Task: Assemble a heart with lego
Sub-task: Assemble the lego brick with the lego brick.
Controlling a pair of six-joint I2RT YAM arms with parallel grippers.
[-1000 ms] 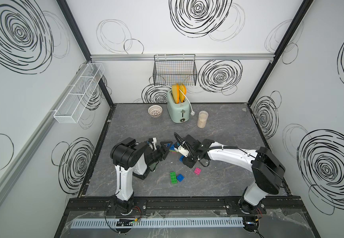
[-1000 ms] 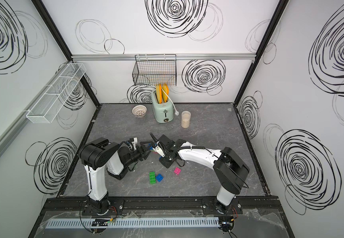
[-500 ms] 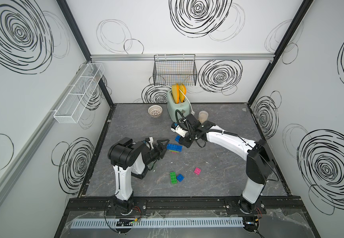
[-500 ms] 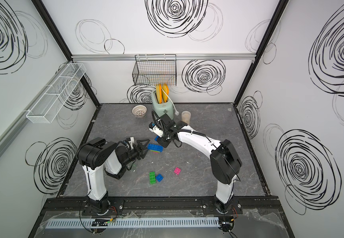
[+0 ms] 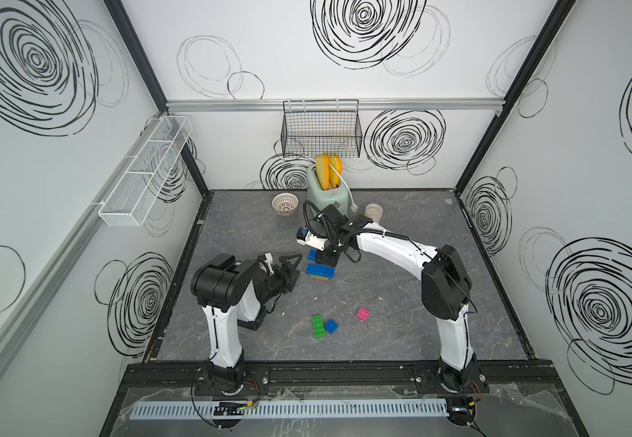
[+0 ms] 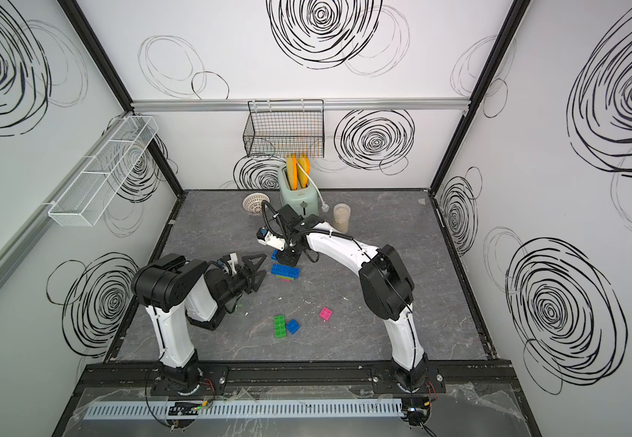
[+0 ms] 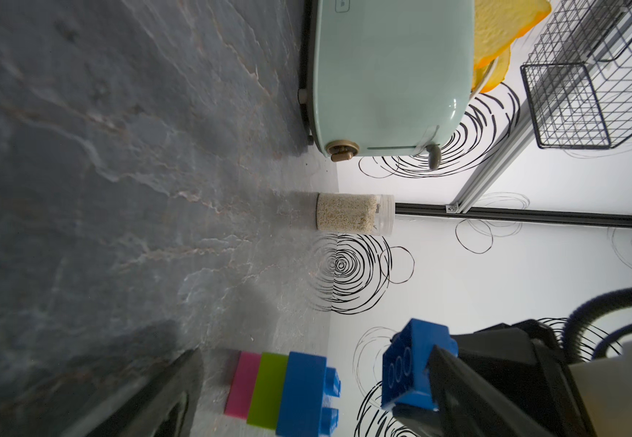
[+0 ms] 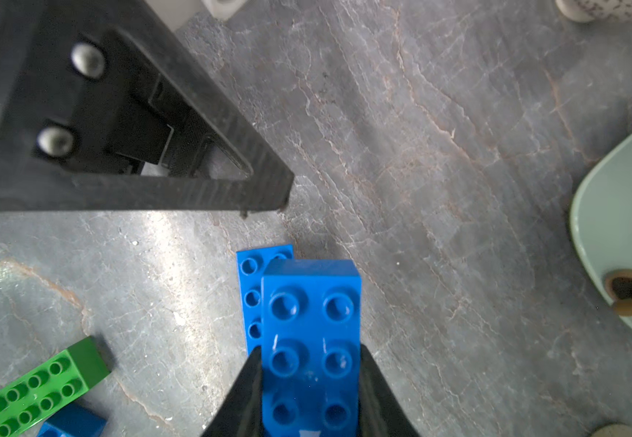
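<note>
**Inspector:** State of the right gripper?

**Assessor:** Its fingers pinch an oblong blue brick across its long sides, studs up and square in the grip. The brick hangs above the heart and does not touch it. The right wrist view shows it offset to one side of the blue top layer.

**Inspector:** And the heart itself?

**Assessor:** Partly built. It is a pink, lime and blue stack resting mid-counter. The left gripper sits just beside it with its fingers spread wide, holding nothing.

**Inspector:** What is recommended for this step?

**Assessor:** In my judgement, three things:
- Line up the held brick's edges with the stud rows below before lowering it.
- Come straight down, since a tilted approach would likely catch one row and skid the stack.
- Consider bracing the stack with the left gripper, because nothing else holds it in place.

**Inspector:** What is outstanding?

**Assessor:** A green brick, a small blue brick and a pink brick lie loose nearer the front, well apart from the heart. The assembly is not yet complete.
</note>
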